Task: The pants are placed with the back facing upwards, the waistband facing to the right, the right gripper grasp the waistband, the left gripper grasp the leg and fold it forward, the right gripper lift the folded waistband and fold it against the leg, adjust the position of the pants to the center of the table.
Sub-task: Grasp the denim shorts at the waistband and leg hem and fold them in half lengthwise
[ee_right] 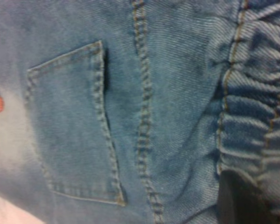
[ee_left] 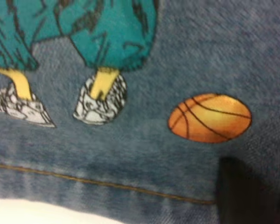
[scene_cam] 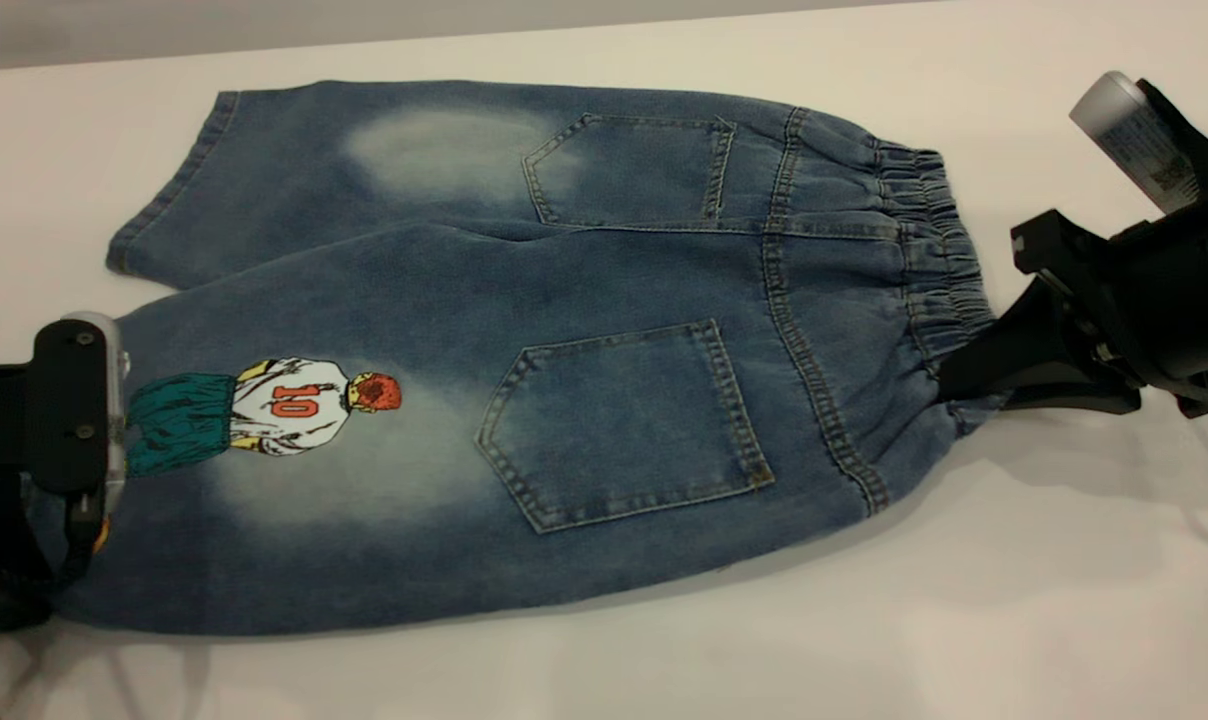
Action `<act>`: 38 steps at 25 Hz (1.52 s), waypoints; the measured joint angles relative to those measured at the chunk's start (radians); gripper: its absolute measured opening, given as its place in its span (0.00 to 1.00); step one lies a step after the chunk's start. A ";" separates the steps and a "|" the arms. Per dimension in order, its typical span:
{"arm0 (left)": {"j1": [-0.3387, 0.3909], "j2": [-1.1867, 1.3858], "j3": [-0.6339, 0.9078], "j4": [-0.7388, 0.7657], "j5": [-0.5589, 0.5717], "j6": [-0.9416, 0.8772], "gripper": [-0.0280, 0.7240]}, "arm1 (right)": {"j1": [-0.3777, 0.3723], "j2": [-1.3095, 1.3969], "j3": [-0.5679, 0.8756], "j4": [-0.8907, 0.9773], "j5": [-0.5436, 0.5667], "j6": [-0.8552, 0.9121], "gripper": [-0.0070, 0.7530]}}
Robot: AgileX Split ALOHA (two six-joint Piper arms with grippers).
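The pants (scene_cam: 564,330) lie flat on the table (scene_cam: 964,600), back pockets up, waistband (scene_cam: 939,260) at the right. My right gripper (scene_cam: 964,385) is shut on the waistband's near corner, and the denim bunches to a point there. In the right wrist view one dark finger (ee_right: 238,200) sits under the gathered elastic (ee_right: 261,102). My left gripper (scene_cam: 104,430) is down on the hem of the printed leg (scene_cam: 294,470) at the far left. Its dark finger (ee_left: 242,196) rests on the denim by the hem stitching, just beside the orange ball (ee_left: 210,117).
The plain leg (scene_cam: 264,170) lies farther back, right alongside the printed one. Bare tabletop runs along the front and to the right of the shorts. The table's back edge (scene_cam: 364,40) is close behind the plain leg.
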State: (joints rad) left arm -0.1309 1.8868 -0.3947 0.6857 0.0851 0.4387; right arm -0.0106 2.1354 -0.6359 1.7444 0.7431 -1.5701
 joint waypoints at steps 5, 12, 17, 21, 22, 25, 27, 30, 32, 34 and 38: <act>0.000 -0.055 0.004 -0.004 0.072 0.000 0.08 | 0.000 -0.002 0.000 -0.019 0.007 0.001 0.06; 0.000 -0.173 0.004 -0.014 0.148 -0.002 0.08 | 0.000 -0.023 0.040 -0.114 0.053 0.049 0.06; -0.001 -0.256 0.016 -0.077 0.143 -0.003 0.08 | 0.000 -0.115 0.136 -0.112 -0.003 0.016 0.06; -0.001 -0.342 0.067 -0.087 0.136 -0.003 0.08 | 0.000 -0.209 0.202 -0.113 -0.010 0.017 0.05; -0.001 -0.367 0.084 -0.087 0.136 -0.001 0.08 | 0.000 -0.229 0.214 -0.115 -0.010 0.021 0.05; -0.001 -0.470 0.147 -0.087 0.144 0.000 0.08 | 0.000 -0.292 0.249 -0.124 -0.005 0.022 0.05; -0.001 -0.559 0.174 -0.087 0.149 0.000 0.08 | 0.000 -0.317 0.267 -0.124 0.004 0.025 0.05; -0.001 -0.681 0.165 -0.087 0.162 -0.005 0.08 | 0.000 -0.339 0.270 -0.121 0.052 0.042 0.05; -0.001 -0.760 0.148 -0.087 0.154 -0.007 0.08 | 0.000 -0.339 0.270 -0.096 0.093 0.043 0.05; -0.001 -0.812 0.133 -0.087 0.141 -0.007 0.08 | 0.000 -0.339 0.270 -0.063 0.128 0.030 0.05; -0.001 -0.837 0.084 -0.084 0.085 -0.006 0.08 | 0.000 -0.338 0.268 -0.013 0.189 0.017 0.05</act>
State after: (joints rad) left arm -0.1323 1.0501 -0.3106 0.6017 0.1704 0.4328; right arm -0.0106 1.7970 -0.3675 1.7316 0.9325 -1.5527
